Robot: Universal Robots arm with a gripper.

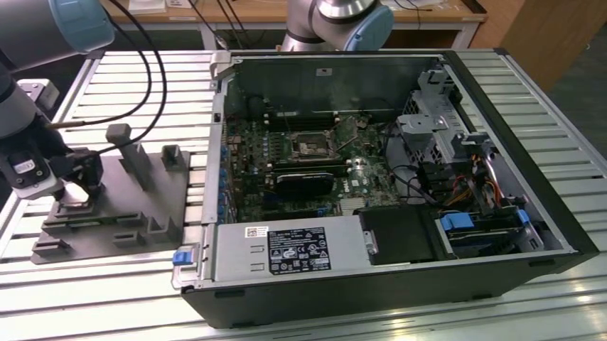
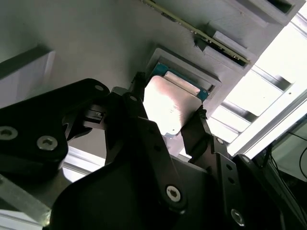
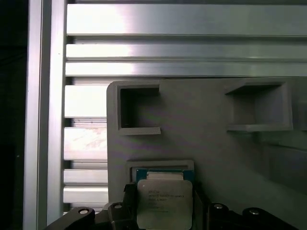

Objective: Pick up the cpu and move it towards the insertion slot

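Observation:
Both wrist views show the cpu (image 2: pixel 170 103) (image 3: pixel 164 201), a flat silvery square chip, sitting between the two black fingers (image 2: pixel 136 98) of my gripper (image 2: pixel 169 115) (image 3: pixel 164 213), which is shut on it. The chip hangs just above its nest (image 3: pixel 163 171) in the grey fixture plate (image 1: pixel 142 213). In the exterior view, my gripper (image 1: pixel 76 195) stands over that plate at the exterior view's left, and the chip shows at its fingertips. The insertion slot (image 1: pixel 311 145), a dark square framed in silver, lies on the motherboard inside the open computer case (image 1: pixel 284 284).
Grey upright blocks (image 1: pixel 128 153) rise from the fixture plate beside my gripper. The case wall (image 1: pixel 220 142) stands between the plate and the motherboard. A long black card (image 1: pixel 303 181) lies just below the socket. A second robot arm (image 1: pixel 337 21) stands behind the case. Slatted aluminium table (image 1: pixel 142 85).

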